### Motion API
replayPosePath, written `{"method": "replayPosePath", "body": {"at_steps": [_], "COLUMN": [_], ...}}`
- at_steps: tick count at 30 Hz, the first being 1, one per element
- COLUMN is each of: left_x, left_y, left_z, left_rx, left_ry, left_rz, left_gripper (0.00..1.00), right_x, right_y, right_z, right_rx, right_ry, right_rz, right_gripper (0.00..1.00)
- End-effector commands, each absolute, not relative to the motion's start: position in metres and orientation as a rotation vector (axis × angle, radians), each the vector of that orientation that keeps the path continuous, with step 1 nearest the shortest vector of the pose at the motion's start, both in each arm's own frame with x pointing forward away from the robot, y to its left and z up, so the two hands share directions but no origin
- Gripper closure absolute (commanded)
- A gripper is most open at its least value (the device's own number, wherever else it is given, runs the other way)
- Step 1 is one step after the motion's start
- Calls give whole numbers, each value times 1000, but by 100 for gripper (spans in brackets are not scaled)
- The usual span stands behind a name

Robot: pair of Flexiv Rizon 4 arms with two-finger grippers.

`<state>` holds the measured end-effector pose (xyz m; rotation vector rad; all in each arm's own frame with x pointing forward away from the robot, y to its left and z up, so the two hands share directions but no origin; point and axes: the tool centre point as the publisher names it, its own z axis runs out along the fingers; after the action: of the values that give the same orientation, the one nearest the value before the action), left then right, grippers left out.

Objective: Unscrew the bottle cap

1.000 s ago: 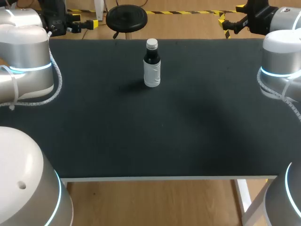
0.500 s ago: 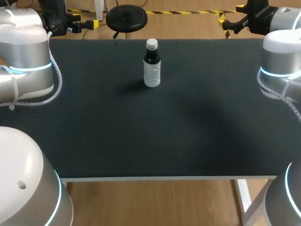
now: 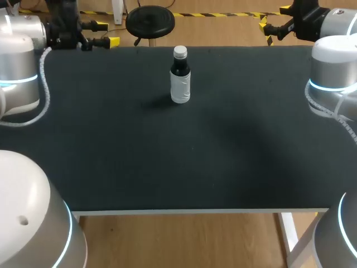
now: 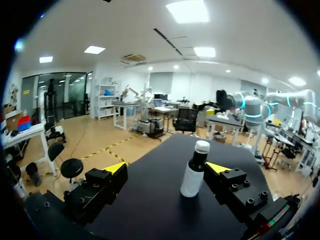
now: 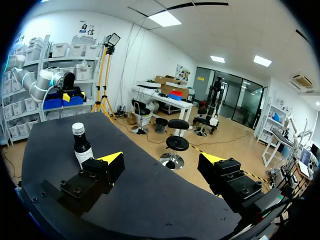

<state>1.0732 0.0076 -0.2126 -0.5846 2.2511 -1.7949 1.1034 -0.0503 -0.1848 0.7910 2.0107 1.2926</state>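
Moved since a moment ago: the left arm has swung outward toward its own side of the head view. The left gripper has shifted slightly along the far edge of the table. The bottle and the right gripper are where they were.
Bottle: stands upright and alone on the black table, near the middle of its far edge and well apart from both grippers.
Cap: the white cap sits on the neck and looks fully seated.
Contents: the bottle looks dark between the cap and the label, but whether that is dark liquid or tinted glass cannot be told. A white label wraps the lower body and hides the fill level.
Left gripper: jaws spread wide, holding nothing. In its wrist view the bottle stands ahead of it, inside the gap but nearer one finger.
Right gripper: jaws spread wide and empty, at the far right corner. In its wrist view the bottle stands off to one side, beyond a finger and outside the gap.
Step in hand: probably the approach, with the left arm setting out first.
Doing it well: centre the bottle between the left fingers before closing, and grip low on the label so the neck stays free. Bring the right gripper down over the cap, square to it. Turn about the bottle's upright axis without pulling sideways.
Risk: the bottle looks tall and narrow, so an off-centre finger may tip it.
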Motion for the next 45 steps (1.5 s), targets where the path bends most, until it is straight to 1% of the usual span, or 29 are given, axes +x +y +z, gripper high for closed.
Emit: {"method": "replayPosePath", "body": {"at_steps": [1, 9, 15, 26, 45], "left_x": [1084, 1076, 1069, 1054, 1059], "left_y": [2, -21, -40, -81, -133], "left_z": [-235, -254, -256, -265, -282], "left_rx": [-342, -148, -57, 44, 215], "left_ry": [2269, 2230, 2235, 2335, 2367], "left_rz": [-2035, -2205, -2281, -2278, -2351], "left_gripper": [0, 0, 0, 0, 0], "right_x": [1104, 1104, 1104, 1104, 1104], "right_y": [-50, -50, -50, -50, -50], "right_z": [-185, -185, -185, -185, -185], "right_rx": [791, 791, 791, 791, 791], "right_ry": [2011, 2011, 2011, 2011, 2011], "right_rz": [1292, 1292, 1292, 1292, 1292], "right_gripper": [0, 0, 0, 0, 0]}}
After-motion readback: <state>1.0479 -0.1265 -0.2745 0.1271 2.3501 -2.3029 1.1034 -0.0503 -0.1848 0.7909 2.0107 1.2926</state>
